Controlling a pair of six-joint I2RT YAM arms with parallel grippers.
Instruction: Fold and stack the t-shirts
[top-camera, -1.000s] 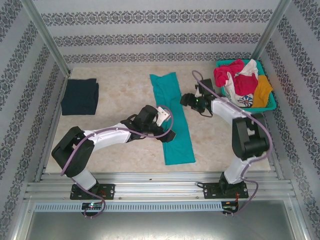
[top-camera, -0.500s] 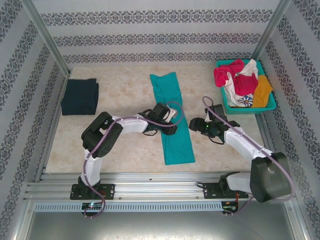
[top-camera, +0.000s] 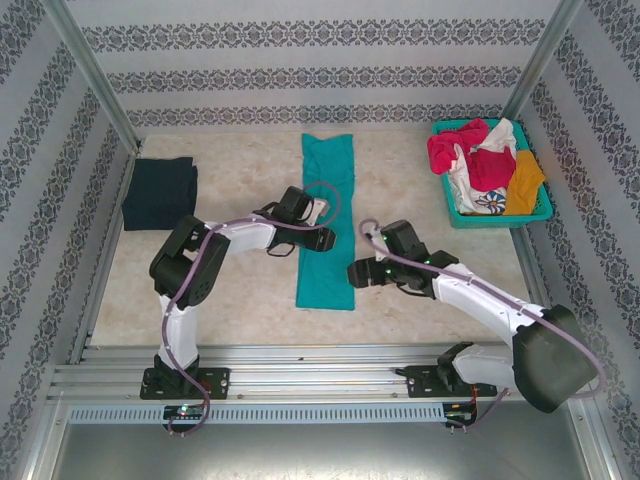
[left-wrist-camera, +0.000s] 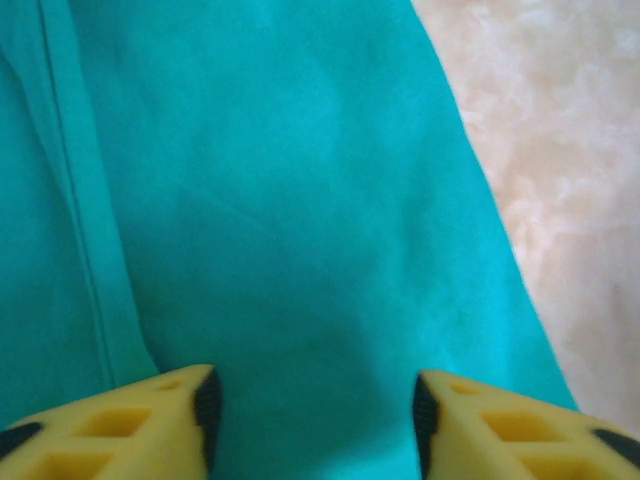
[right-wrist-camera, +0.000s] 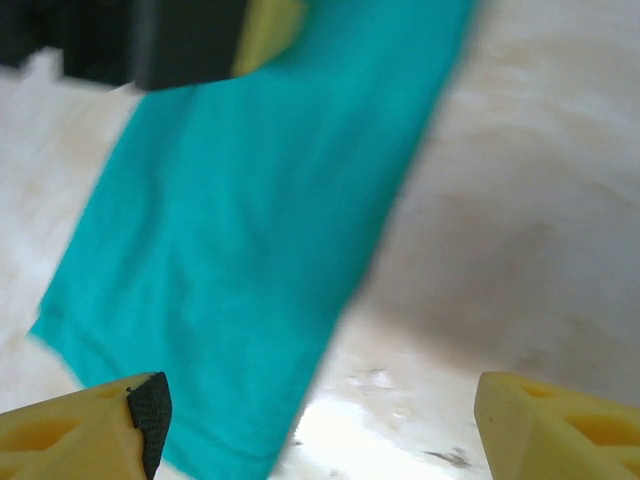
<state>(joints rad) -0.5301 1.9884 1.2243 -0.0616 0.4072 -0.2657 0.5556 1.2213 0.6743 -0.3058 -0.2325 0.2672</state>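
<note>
Down the middle of the pale marbled tabletop (top-camera: 230, 290) lay the teal cloth t-shirt (top-camera: 328, 160), folded into a long narrow strip that ran from the far edge toward the arms' bases. Over the strip's middle hung the left gripper (top-camera: 322, 238). Its wrist view showed its yellow fingers (left-wrist-camera: 150, 425) set moderately apart, with flat teal cloth beneath the gap and nothing pinched between them. Just beside the strip's right edge, toward its near end, sat the right gripper (top-camera: 352, 274). Its jaws were spread wide over bare table and held nothing, and the strip's hemmed corner lay ahead of it in its wrist view. Well apart, at the table's left side, rested a dark navy t-shirt (top-camera: 160, 193), folded into a neat rectangle. At the far right corner stood a teal plastic lattice basket (top-camera: 500, 221) with a magenta shirt (top-camera: 450, 148), a white shirt (top-camera: 470, 185) and an orange shirt (top-camera: 525, 185) crumpled together inside.
</note>
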